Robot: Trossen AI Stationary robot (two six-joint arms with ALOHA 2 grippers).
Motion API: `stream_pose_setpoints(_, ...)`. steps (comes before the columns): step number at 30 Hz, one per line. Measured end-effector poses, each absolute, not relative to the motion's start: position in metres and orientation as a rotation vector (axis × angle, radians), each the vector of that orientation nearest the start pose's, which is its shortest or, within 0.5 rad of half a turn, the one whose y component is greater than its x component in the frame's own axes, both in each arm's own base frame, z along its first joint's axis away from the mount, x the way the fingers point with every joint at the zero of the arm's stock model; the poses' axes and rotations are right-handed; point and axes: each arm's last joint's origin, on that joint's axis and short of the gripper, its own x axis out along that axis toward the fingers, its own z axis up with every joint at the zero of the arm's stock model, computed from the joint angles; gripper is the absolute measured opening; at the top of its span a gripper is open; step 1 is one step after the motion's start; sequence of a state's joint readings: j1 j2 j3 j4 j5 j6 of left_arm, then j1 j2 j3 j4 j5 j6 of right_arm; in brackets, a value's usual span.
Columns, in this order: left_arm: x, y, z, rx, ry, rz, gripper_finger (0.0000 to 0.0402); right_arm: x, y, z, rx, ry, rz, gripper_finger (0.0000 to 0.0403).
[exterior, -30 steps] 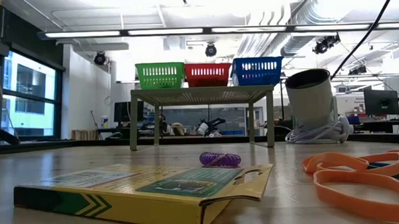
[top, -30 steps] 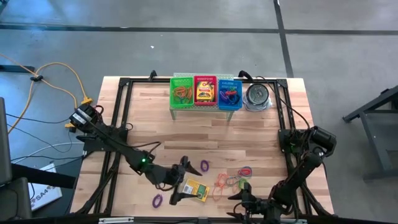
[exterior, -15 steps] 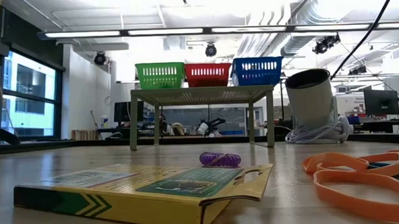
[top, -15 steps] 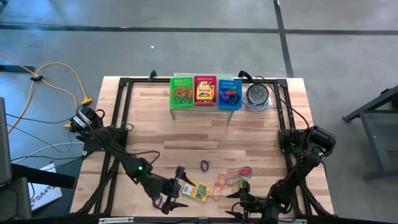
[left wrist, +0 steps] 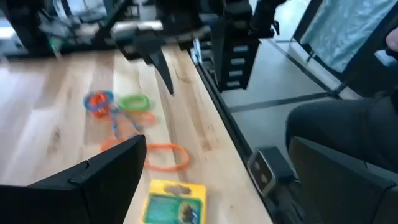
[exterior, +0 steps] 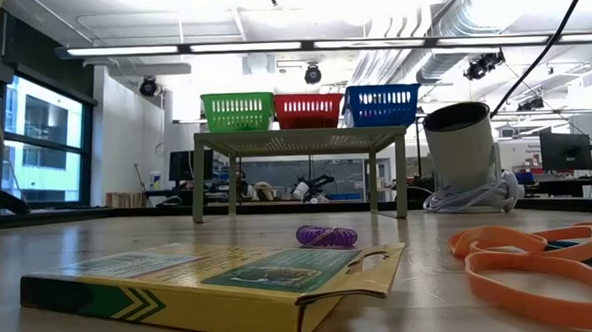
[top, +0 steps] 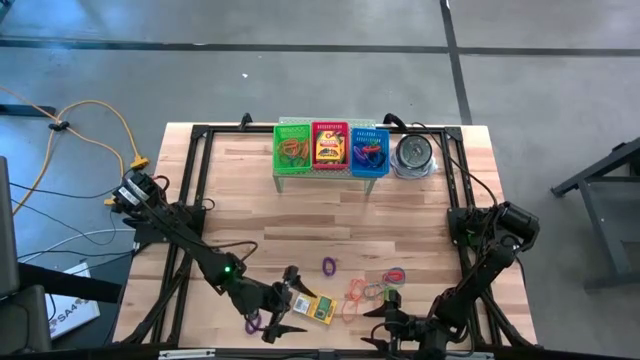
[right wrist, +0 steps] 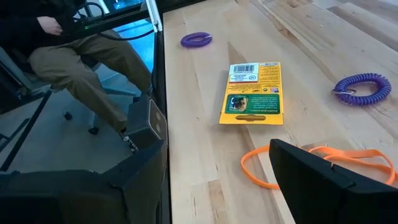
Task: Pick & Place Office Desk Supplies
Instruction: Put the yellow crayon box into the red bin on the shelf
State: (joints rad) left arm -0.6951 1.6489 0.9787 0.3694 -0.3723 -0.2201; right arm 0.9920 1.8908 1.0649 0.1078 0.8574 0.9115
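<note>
A flat yellow-and-green crayon box [top: 315, 309] lies near the table's front edge, also seen in the left wrist view [left wrist: 176, 202] and the low view [exterior: 221, 284]. My left gripper [top: 288, 302] hovers open just left of it, touching nothing. Loose rubber bands [top: 375, 290] in orange, green, red and blue lie right of the box. One purple coil loop [top: 329, 266] lies beyond the box, another [top: 253, 322] by the left arm. My right gripper [top: 378, 328] stands open at the front edge, near the bands, with nothing between its fingers.
On a small stand at the table's far edge sit a green basket [top: 292, 148], a red basket [top: 330, 149] with a crayon box in it, and a blue basket [top: 369, 152]. A round metal tin [top: 413, 153] stands beside them. A seated person's legs [right wrist: 81, 56] show past the front edge.
My left gripper has moved a little toward the table's near left and slightly down, staying open beside the crayon box. The box, the bands and the coils lie where they were.
</note>
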Motion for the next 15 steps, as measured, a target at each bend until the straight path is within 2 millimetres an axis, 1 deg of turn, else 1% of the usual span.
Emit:
stream_pose_setpoints(4,0.291,-0.214,0.236,-0.007,0.261,-0.247,0.0388,0.225,0.305,0.158,0.323,0.441,-0.074,0.0274)
stream_pose_setpoints(8,0.294,-0.21,0.234,0.05,0.257,-0.24,0.0388,0.225,0.305,0.158,0.323,0.441,-0.074,0.0274)
stream_pose_setpoints(12,0.298,-0.213,0.222,0.114,0.283,-0.249,0.0388,0.225,0.305,0.158,0.323,0.441,-0.074,0.0274)
stream_pose_setpoints(15,0.301,-0.216,0.209,0.106,0.319,-0.248,0.0388,0.225,0.305,0.158,0.326,0.441,-0.075,0.0274)
